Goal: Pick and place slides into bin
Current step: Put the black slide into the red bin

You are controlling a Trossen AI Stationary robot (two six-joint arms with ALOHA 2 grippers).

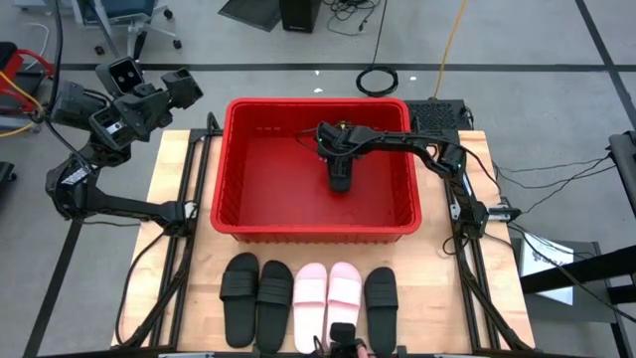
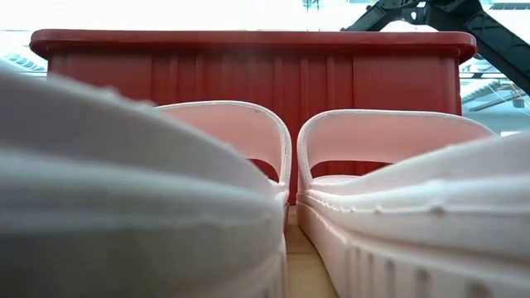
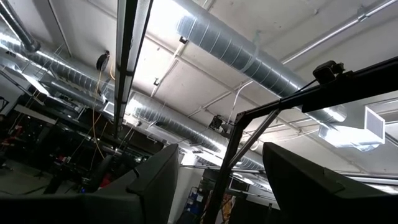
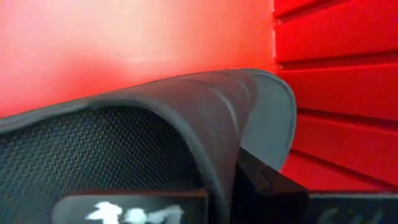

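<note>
The red bin (image 1: 318, 231) stands at the table's middle, and my right arm reaches into it from the right. My right gripper (image 1: 340, 177) is shut on a black slide (image 4: 155, 124) inside the bin, close over its red floor. On the table in front of the bin lie two black slides (image 1: 239, 298) (image 1: 274, 303), two pale pink slides (image 1: 310, 293) (image 1: 345, 288) and a third black slide (image 1: 381, 298), all flat on their soles. My left gripper (image 3: 217, 193) is open, raised off the table's far left corner and pointing up at the ceiling. My right gripper pinches the black slide at the edge of its wide strap (image 4: 224, 168), coming from above and slanting down into the bin. The slide's textured footbed (image 4: 74, 155) shows right before the fingers. Whether the slide touches the bin's floor, I cannot tell.
The bin's ribbed wall (image 4: 336, 81) stands close beside the held slide. In the low view the two pink slides (image 2: 373, 149) fill the foreground with the bin's near wall (image 2: 248, 74) behind them. Dark frame rails (image 1: 184, 268) run along both table sides.
</note>
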